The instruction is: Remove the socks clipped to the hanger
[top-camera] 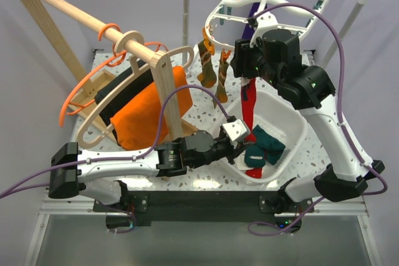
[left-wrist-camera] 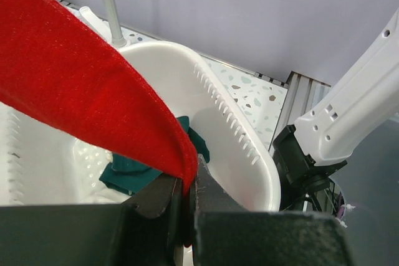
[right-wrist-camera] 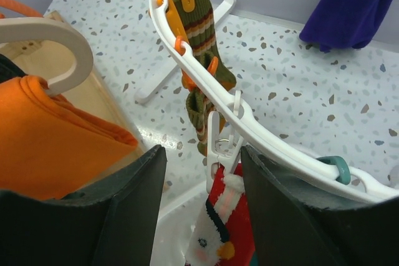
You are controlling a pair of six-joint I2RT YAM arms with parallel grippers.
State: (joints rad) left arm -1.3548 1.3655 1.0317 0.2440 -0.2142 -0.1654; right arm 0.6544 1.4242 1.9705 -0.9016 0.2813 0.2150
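Four socks hang from the hanger (top-camera: 215, 20), a white oval frame with orange and teal clips that hangs over the far right corner of the table (top-camera: 206, 107). Two are brown-striped socks (top-camera: 207, 66), side by side on the frame's left rim. One is a purple sock (top-camera: 252, 24) further back. The fourth is a red sock (top-camera: 247, 101) with a small white, black and orange figure near its top.

The red sock is pinched at its top by a white clip (right-wrist-camera: 215, 147) under the frame and slopes down into a white basket (top-camera: 283, 113) at the near right corner of the table. Dark green socks (top-camera: 265, 147) lie in the bottom of the basket; how many I cannot tell.

The left gripper (left-wrist-camera: 186, 182) reaches over the basket's near left rim, its jaws clamped together on the lower end of the red sock. The right gripper (right-wrist-camera: 201, 154) sits high by the frame's rim, jaws apart, one on each side of the white clip and gripping nothing.

On the left side of the table, a wooden coat hanger (top-camera: 134, 70) carries one orange cloth (top-camera: 146, 113) with a black one behind it, and thin orange hangers (top-camera: 81, 95) hang from the wooden rack's rail
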